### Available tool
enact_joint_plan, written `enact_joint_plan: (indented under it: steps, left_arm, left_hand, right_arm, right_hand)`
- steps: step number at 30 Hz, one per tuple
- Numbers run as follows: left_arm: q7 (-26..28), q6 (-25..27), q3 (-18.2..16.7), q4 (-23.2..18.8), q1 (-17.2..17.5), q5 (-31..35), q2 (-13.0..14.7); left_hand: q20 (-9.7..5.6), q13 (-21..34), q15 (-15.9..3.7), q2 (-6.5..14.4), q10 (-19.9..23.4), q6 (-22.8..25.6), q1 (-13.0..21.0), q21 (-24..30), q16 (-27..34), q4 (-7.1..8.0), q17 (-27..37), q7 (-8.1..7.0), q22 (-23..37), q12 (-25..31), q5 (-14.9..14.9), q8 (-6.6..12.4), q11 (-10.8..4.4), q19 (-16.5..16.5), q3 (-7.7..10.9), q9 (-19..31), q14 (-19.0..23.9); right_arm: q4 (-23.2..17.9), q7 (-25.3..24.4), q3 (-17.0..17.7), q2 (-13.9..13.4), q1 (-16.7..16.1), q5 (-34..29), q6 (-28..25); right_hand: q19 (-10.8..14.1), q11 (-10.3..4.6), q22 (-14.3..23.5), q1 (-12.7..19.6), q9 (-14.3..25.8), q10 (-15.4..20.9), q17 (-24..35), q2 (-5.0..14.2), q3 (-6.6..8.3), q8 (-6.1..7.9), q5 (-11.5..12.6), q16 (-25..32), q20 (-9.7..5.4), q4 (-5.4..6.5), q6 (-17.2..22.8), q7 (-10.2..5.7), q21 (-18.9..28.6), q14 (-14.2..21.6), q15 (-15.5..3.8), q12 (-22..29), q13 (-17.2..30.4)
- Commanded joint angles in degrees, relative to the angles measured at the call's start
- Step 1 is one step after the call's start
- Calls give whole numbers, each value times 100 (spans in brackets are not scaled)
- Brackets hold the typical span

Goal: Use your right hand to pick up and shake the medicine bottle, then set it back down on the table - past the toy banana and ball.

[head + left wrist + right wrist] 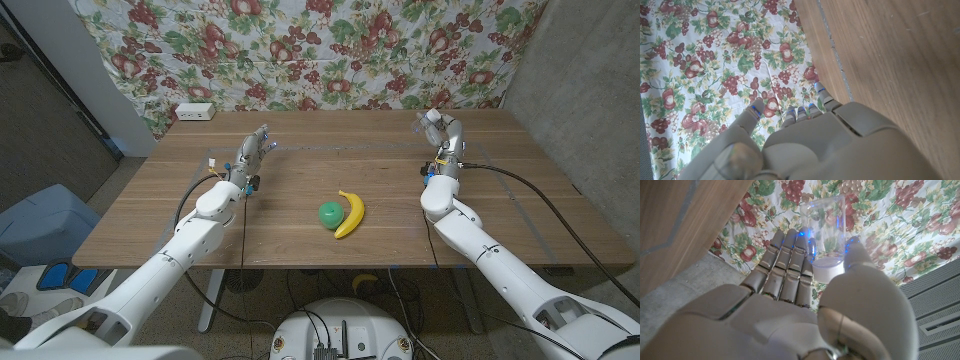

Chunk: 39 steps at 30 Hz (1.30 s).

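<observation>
My right hand is raised above the table's far right part and holds a clear medicine bottle with a white cap. In the right wrist view the bottle sits between the thumb and the fingers of my right hand, its white cap toward the palm. A yellow toy banana and a green ball lie side by side near the table's middle, nearer to me than the bottle. My left hand is up over the far left part of the table, fingers apart, holding nothing; its palm side fills the lower part of the left wrist view.
A fruit-patterned cloth hangs behind the wooden table. A white power strip lies at the far left corner. Cables run from both wrists across the table. A blue bin stands on the floor left of the table.
</observation>
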Motion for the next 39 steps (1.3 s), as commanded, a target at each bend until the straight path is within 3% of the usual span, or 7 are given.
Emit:
enact_joint_plan:
  steps: [1, 13, 20, 33, 39]
  left_arm:
    - [-10, 22, 21, 30, -47, 11, -13]
    - [-9, 18, 9, 2, -15, 2, 7]
    - [-22, 8, -9, -24, 15, -15, 31]
    - [-48, -39, -48, -42, 68, -46, 62]
    - [-74, -52, -53, -29, 67, -51, 72]
  left_hand:
    - [8, 17, -8, 428, 7, 7, 48, -29, -4, 22, -2, -9, 17, -8, 38, -3, -8, 20, -12, 21, -6]
    - [11, 17, -12, 429, 7, 13, 51, -42, -5, 23, -2, -5, 18, -8, 38, 0, -11, 27, -13, 21, -9]
    - [9, 17, -12, 428, 6, 18, 52, -52, -4, 23, -2, -2, 18, -9, 38, 1, -6, 32, -14, 21, -8]
    - [12, 17, -11, 428, 9, 15, 53, -69, -4, 26, -2, -8, 19, -8, 37, -1, -8, 39, -16, 21, -9]
    - [10, 17, -13, 428, 6, 17, 55, -77, -5, 25, -2, -8, 19, -9, 37, 0, -10, 42, -16, 21, -9]
  right_arm:
    - [-390, 850, -124, -470, 17, 88, -475]
    - [-883, 2043, -305, -1023, 140, 293, -1181]
    - [-1021, 2244, -387, -1111, 201, 299, -1472]
    - [-942, 1798, -372, -933, 137, 194, -1287]
    - [-739, 1098, -301, -633, 42, 29, -960]
  right_hand:
    - [-11, -633, -4, 796, 16, 669, 16, 789, -1, 40, 34, -16, -6, -1, 569, -568, 44, 56, -821, -18, 7]
    - [-47, -632, -7, 801, 13, 684, 29, 780, -7, 48, 34, -30, 27, -6, 585, -552, 67, 58, -819, -27, 4]
    - [-73, -599, -10, 795, 10, 678, 40, 777, -15, 49, 33, -38, 42, -1, 586, -555, 84, 58, -810, -34, 11]
    - [-87, -601, -15, 792, 7, 680, 59, 781, -22, 47, 34, -57, 42, 3, 576, -549, 131, 59, -808, -43, 25]
    - [-80, -616, -17, 796, 5, 671, 65, 789, -20, 44, 36, -65, 32, 3, 567, -564, 153, 63, -812, -47, 37]
